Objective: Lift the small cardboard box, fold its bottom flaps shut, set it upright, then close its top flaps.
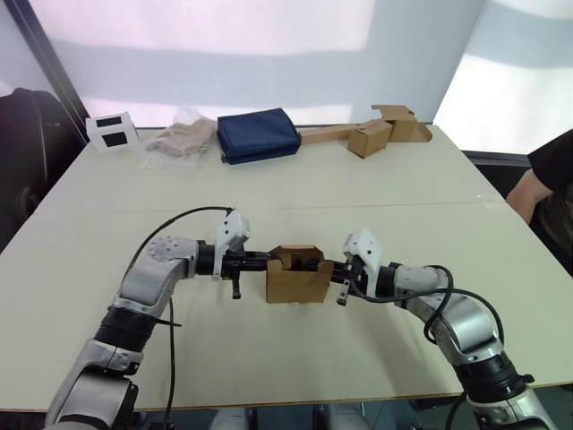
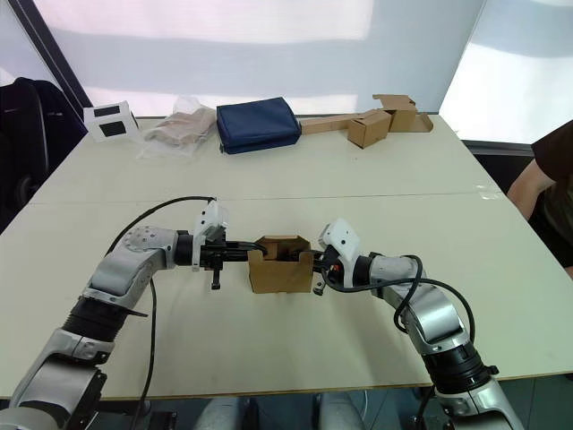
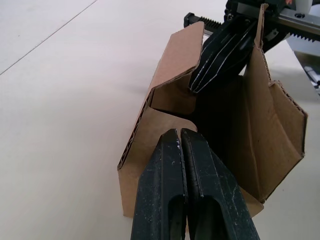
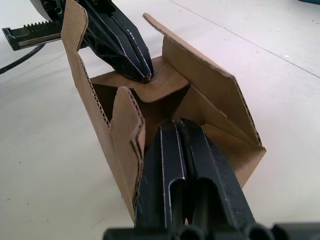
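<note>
Small brown corrugated cardboard box (image 1: 298, 276) mid-table, flaps (image 4: 125, 120) partly folded inward; left gripper (image 3: 181, 137) and right gripper (image 4: 175, 127) closed, pressing flaps from opposite sides.

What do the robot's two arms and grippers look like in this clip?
Both arms are silver-grey metal segments with black joints and loose black cables looping alongside. Each wrist carries a white angular camera housing. The left gripper and right gripper each have two long, tapered black fingers, with a toothed black rack visible behind them.
</note>
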